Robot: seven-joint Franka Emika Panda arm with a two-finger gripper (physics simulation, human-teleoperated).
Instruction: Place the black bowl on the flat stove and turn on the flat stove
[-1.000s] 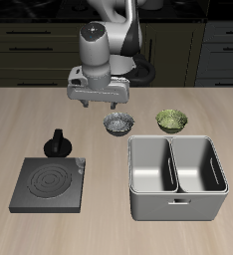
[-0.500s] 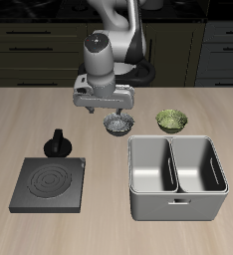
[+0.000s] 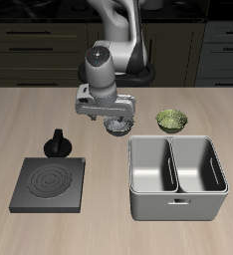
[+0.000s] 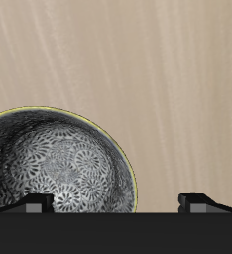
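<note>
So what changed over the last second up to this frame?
The gripper came down and forward onto the black bowl, its open fingers now reaching the rim; nothing is grasped yet. The bowl, the olive-green bowl, the flat stove with grey rings, and the metal basin stayed put.

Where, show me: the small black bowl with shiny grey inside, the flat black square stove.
black bowl (image 4: pixel 58 169): wrist view, on its patterned grey inside.
flat stove (image 3: pixel 49 183): exterior view, on its concentric burner rings.
</note>
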